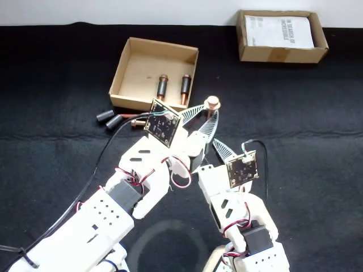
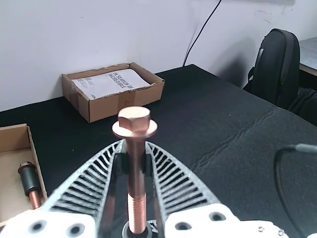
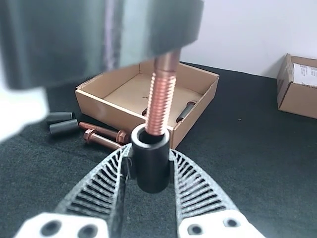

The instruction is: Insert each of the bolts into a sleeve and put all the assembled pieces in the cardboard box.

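Observation:
My left gripper [image 2: 134,151] is shut on a copper bolt [image 2: 134,126] and holds it upright with the head on top, just right of the cardboard box [image 1: 130,68]. My right gripper [image 3: 150,157] sits directly beneath, shut on a black sleeve [image 3: 151,161]. The bolt's threaded end [image 3: 161,99] enters the sleeve's top opening. Two assembled pieces [image 1: 163,86] [image 1: 185,88] lie inside the box. Two loose sleeves [image 1: 109,119] and two loose bolts [image 3: 101,134] lie on the mat by the box's front wall.
A second cardboard box [image 1: 282,54] holding a printed sheet stands at the back right. A black cable [image 1: 108,147] runs along the left arm. A black bag [image 2: 280,64] stands beyond the table's far edge.

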Available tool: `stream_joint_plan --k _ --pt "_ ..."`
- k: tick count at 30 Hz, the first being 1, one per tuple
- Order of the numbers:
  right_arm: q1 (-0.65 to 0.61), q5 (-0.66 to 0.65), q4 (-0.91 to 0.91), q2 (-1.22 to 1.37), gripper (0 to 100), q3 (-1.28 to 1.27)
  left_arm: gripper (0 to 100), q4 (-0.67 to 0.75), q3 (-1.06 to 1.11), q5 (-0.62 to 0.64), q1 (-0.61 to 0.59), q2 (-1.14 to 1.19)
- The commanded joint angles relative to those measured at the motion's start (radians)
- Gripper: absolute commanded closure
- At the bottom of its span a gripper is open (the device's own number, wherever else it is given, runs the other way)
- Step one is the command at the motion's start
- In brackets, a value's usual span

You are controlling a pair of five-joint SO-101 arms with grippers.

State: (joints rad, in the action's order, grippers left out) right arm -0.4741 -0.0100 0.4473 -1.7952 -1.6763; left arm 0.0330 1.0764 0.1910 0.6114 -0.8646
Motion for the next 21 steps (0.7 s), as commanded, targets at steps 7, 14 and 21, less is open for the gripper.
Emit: stream_joint_plan --k 7,14,21 --pt "-0.007 0.005 0.001 -0.028 99.1 -0.127 99 -0.029 -0.005 0.025 -0.012 0.001" --pt "-0.005 0.003 -0.001 -0.028 99.1 -0.127 99 -0.080 -0.004 0.091 -0.012 -0.044" --pt "-0.005 0.003 -0.001 -0.028 99.1 -0.127 99 -0.137 0.035 0.095 -0.004 -0.067"
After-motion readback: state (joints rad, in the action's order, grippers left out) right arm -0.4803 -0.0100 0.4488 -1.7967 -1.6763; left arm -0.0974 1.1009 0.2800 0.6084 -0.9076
